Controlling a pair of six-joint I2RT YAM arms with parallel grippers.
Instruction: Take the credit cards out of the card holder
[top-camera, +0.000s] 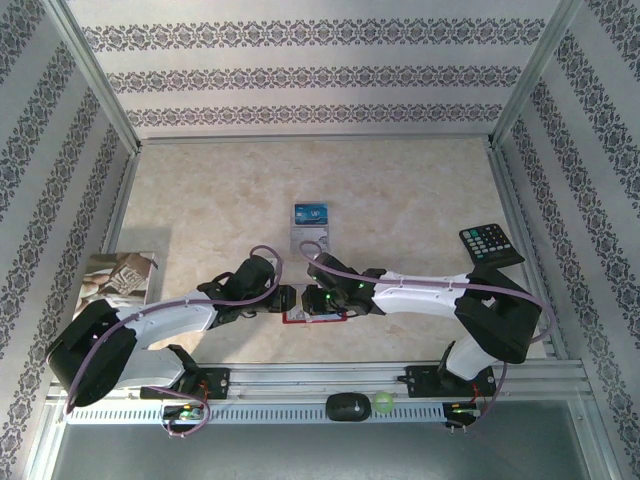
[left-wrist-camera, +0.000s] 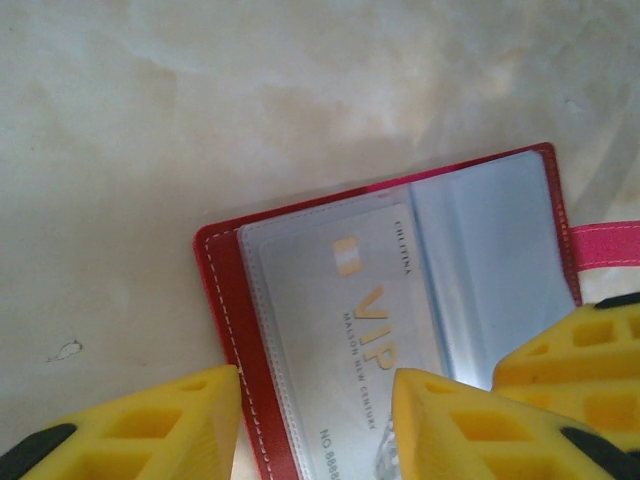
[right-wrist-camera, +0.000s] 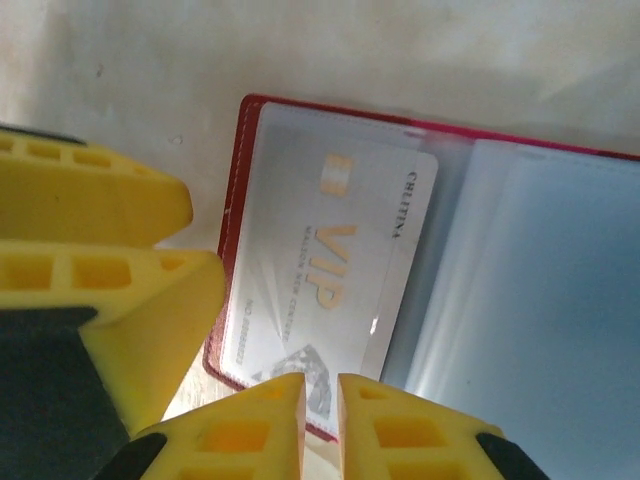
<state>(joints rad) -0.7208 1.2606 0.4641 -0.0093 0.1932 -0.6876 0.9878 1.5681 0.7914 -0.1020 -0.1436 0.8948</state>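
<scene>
So, it's a beige marbled counter (top-camera: 400, 190), boxed in on three sides by walls (top-camera: 300, 80) papered in dark floral stripes, with aluminium posts (top-camera: 95, 75) at the corners. A black keypad remote (top-camera: 490, 243) sits near the right edge and a booklet (top-camera: 120, 275) near the left, with open counter across the far half, so that's where the room is. A blue card (top-camera: 311, 212) lies flat mid-counter, and a grey card (top-camera: 309, 238) lies just nearer, right against it. The card holder (top-camera: 330, 320) is at the near middle, between the two arms. It's red with a stitched edge, lying open, with a pink strap tab (left-wrist-camera: 605, 245) poking out one side and clear sleeves (left-wrist-camera: 500, 260) inside. A silver VIP card (right-wrist-camera: 330, 270) with gold lettering sits in one sleeve. The left hand (left-wrist-camera: 318, 385) is wide, fingers (left-wrist-camera: 170, 425) straddling the holder's red edge. The right hand (right-wrist-camera: 321, 385) is narrow, tips nearly together over the holder's near edge. Can't tell if it's pinching anything.
</scene>
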